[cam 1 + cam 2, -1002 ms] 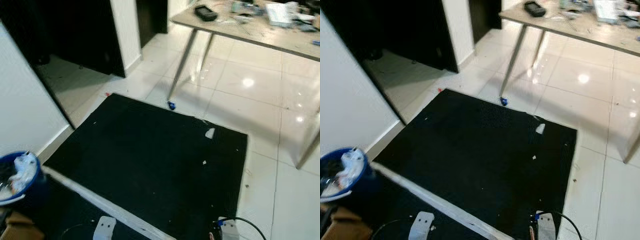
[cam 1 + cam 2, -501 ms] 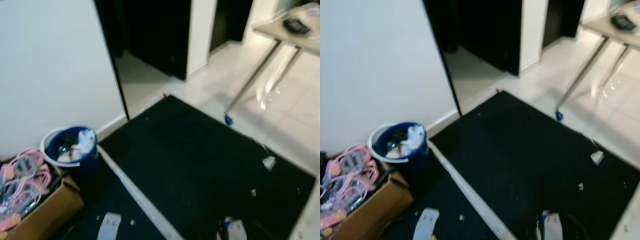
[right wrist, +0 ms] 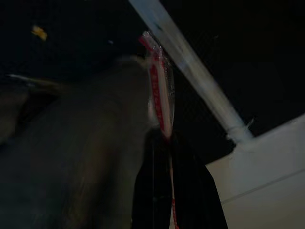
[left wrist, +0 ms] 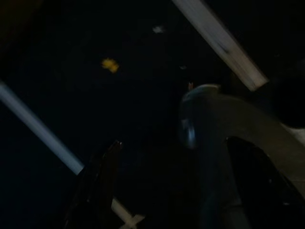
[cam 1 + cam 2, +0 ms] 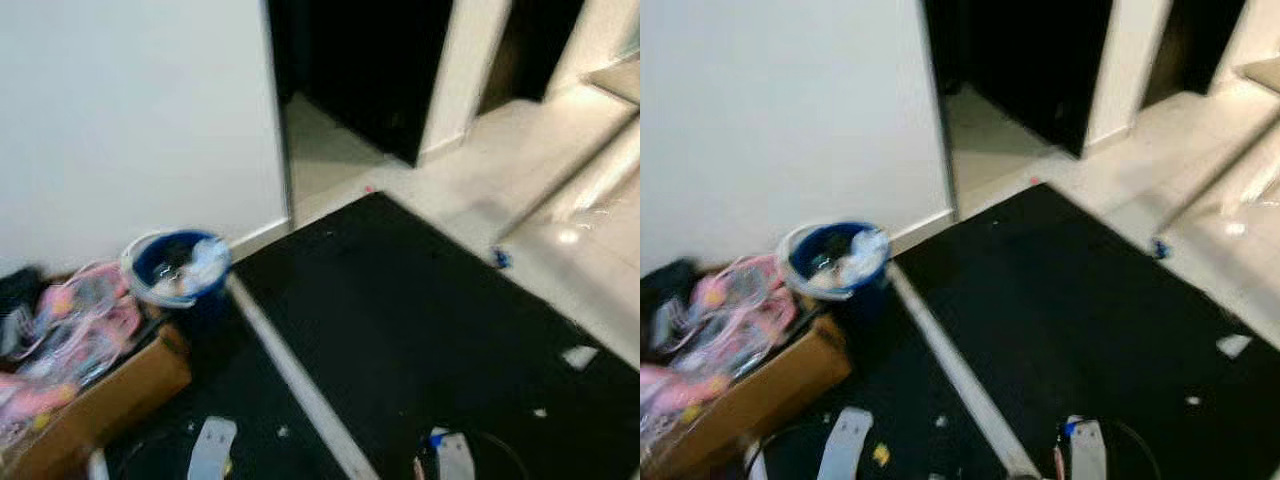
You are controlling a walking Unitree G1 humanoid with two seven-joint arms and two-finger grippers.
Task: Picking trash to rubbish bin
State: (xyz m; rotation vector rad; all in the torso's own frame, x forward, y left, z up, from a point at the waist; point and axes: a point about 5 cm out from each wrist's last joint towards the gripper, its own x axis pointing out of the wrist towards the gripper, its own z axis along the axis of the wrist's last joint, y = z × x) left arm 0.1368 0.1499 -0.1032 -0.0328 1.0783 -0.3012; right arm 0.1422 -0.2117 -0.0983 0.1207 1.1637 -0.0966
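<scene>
On the floor ahead: one black mat (image 5: 400, 330), crossed by one pale strip (image 5: 290, 370), lying over glossy white tiles (image 5: 590, 230). White wall (image 5: 130, 120) to the left, dark doorway (image 5: 370, 60) beyond it, a second dark opening further right.

Against the wall – one blue rubbish bin (image 5: 180, 268) with white liner rim, already holding pale crumpled waste. Just beside it, one brown cardboard box (image 5: 105, 395) heaped with pink and clear items.

Loose litter counted on mat: one white scrap (image 5: 578, 356) near the right edge, one smaller white fleck (image 5: 540, 412) near it, one yellow bit (image 5: 881, 455) by the strip. One small blue object (image 5: 501, 258) on the tiles at the mat's far edge.

No legible writing or brand; frames blurred.

Right claw (image 3: 164, 140) pressed together on a clear wrapper with red stripe (image 3: 159, 93), held upright above the mat – well apart from the bin. Left claw (image 4: 152, 157) spread, nothing between its fingers, over dark mat.
</scene>
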